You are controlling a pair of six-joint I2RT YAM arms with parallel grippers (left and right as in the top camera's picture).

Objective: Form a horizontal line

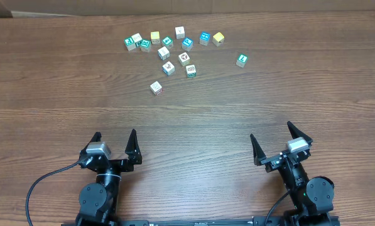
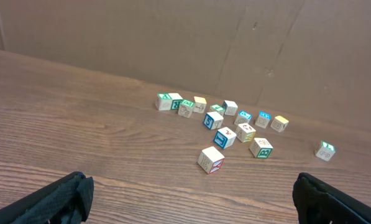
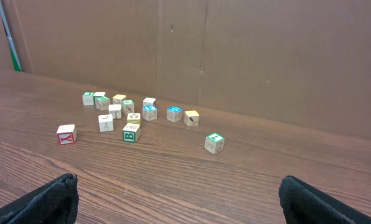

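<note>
The left claw [image 1: 115, 134] stands spread and empty, well apart from the blocks [image 1: 184, 58]. No row exists yet; they lie scattered on the far table [image 1: 49, 94]. Build rightward from the tight group [image 1: 137, 43] (a ready anchor). The right claw [image 1: 271, 131] is spread, empty. Overhead shows spacing; wrist views show side faces.

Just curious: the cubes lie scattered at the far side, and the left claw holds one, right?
No: the left gripper is open and empty, as the overhead view shows. The cubes do lie scattered at the far side.
</note>
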